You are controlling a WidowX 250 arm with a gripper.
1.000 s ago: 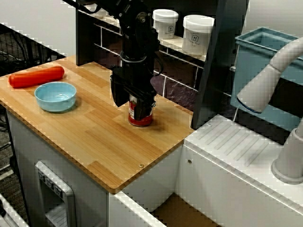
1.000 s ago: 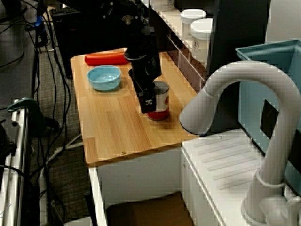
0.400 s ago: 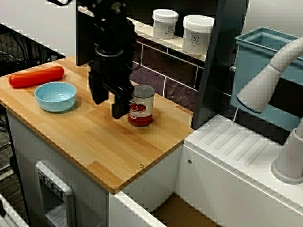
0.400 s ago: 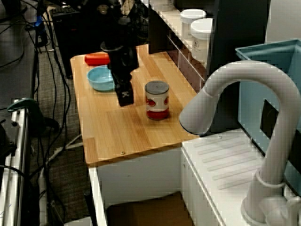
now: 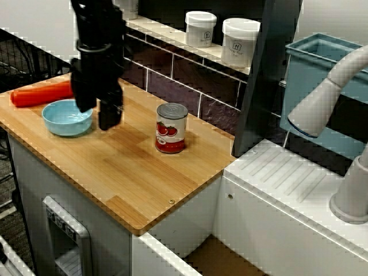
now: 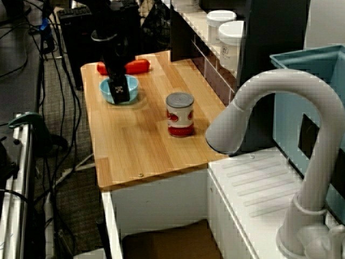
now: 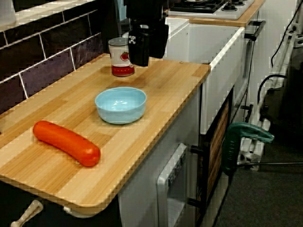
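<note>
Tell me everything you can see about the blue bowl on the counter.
The blue bowl is small, round and pale blue, smooth and glossy like plastic or glazed ware. It stands upright and empty on the wooden counter, between the red sausage-shaped thing and the tomato can, touching neither. The open gripper hangs close by on its can side, not touching it.

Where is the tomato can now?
In the view facing the tiled wall, the tomato can stands upright on the wooden counter, right of the blue bowl and clear of the end effector.
</note>
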